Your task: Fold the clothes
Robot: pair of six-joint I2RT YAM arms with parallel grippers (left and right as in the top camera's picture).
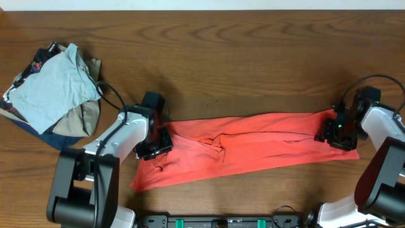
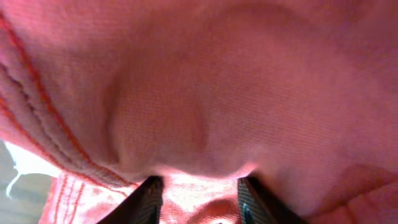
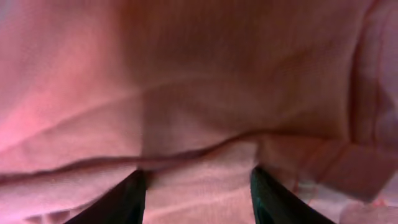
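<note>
The clothes [image 1: 253,142], a red-orange T-shirt, lie flat on the desk [image 1: 240,57] as one long, narrow band stretched from my left claw [image 1: 156,144] to my right claw [image 1: 335,132]. Each claw is down on one end of the band: the left on the end that flares wider and runs on past it toward the arm bases, the right on the narrower end, with a short strip of cloth showing beyond it. Midway between the two claws the fabric bunches into a small pucker.

From the left wrist, red knit [image 2: 249,81] fills the view and sags between the dark fingers [image 2: 144,199] of the claw [image 2: 200,190], which stand part-way apart. A double-stitched hem [image 2: 37,118] curves off to one side, with a sliver of desk [image 2: 18,196] below it. I cannot tell whether that claw is pinching the cloth or only resting on it.

From the right wrist, the picture is much the same: cloth [image 3: 199,81] everywhere, a fold line crossing just ahead of the fingers [image 3: 121,199], the claw [image 3: 199,190] about half open with fabric in the gap. Whether it grips, I cannot tell.

Well out to the left of the left claw and farther up the desk sits a heap of other garments, apart from the shirt: a light grey T-shirt [image 1: 50,88] on top, tan cloth [image 1: 83,117] and dark navy cloth [image 1: 47,137] under it.
</note>
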